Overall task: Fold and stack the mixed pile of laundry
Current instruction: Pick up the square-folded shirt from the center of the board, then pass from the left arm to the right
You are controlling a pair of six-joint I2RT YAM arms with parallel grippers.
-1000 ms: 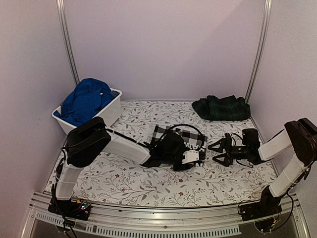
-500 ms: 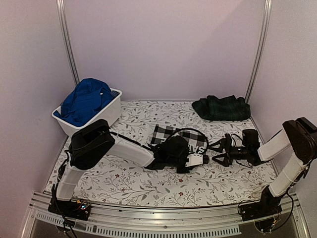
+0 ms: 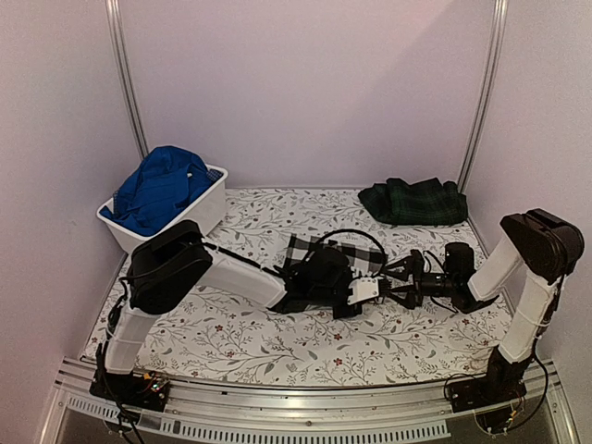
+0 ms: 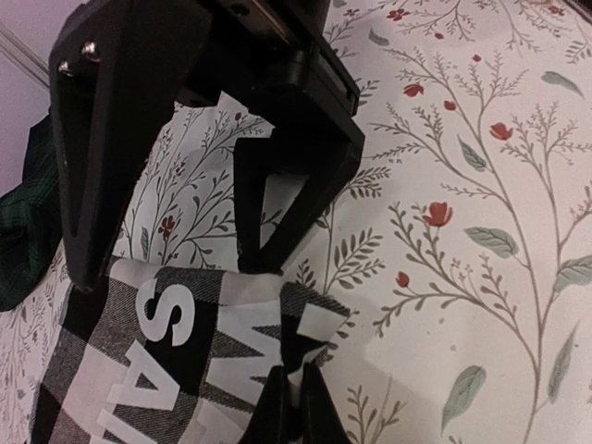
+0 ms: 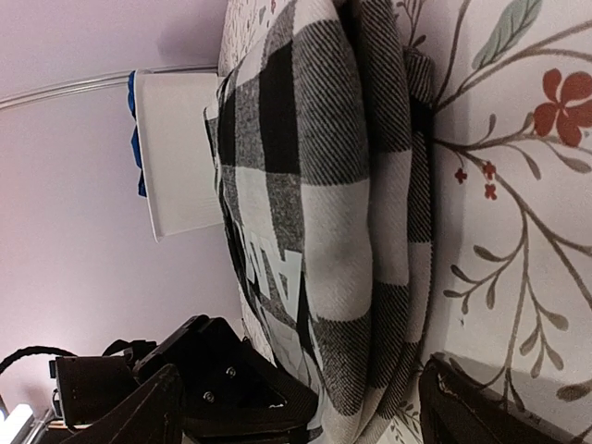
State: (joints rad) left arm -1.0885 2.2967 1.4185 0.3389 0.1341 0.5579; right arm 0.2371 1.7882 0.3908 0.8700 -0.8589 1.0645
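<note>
— What are you holding now?

— My left gripper (image 4: pixel 294 412) is closed on an edge of the black-and-white checked shirt (image 5: pixel 319 213). The shirt lies folded in flat layers in the middle of the flowered table cover (image 3: pixel 231 338). My right gripper (image 3: pixel 396 283) has its fingers spread wide and holds nothing. It points at the same end of the shirt, just beside the left one.

— And the other pieces?

— The tartan garment (image 3: pixel 412 202) lies at the far right, well apart. The blue garment (image 3: pixel 157 185) is in the white tub (image 3: pixel 211 211) at the far left.

— What worries you?

— Two things. The pinch looks thin, only on the edge. I think it can slip when I pull, or lift one layer only and open the fold. Also, the two grippers are very near each other. If the right one closes carelessly, it may hit my left fingers, or catch the table cover together with the cloth.
</note>
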